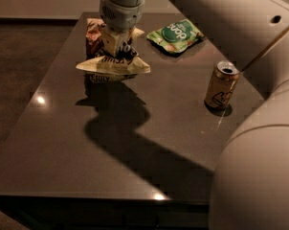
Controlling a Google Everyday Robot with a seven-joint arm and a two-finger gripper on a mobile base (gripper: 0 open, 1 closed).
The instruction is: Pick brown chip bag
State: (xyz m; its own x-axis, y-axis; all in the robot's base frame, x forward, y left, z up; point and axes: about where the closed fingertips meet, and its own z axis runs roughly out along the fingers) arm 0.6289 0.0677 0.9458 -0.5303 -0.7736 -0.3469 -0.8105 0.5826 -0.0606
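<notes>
The gripper (116, 43) points down over the far left part of the table (135, 147), its jaws closed on the dark middle of the brown chip bag (113, 65), which crumples around them. The bag's cream-yellow end flares out just below the jaws, with its shadow on the tabletop beneath. To the right of the jaws in this view, a green bag (175, 34) lies flat. Farther right and nearer the camera, well apart from the jaws, a can (221, 85) stands upright.
</notes>
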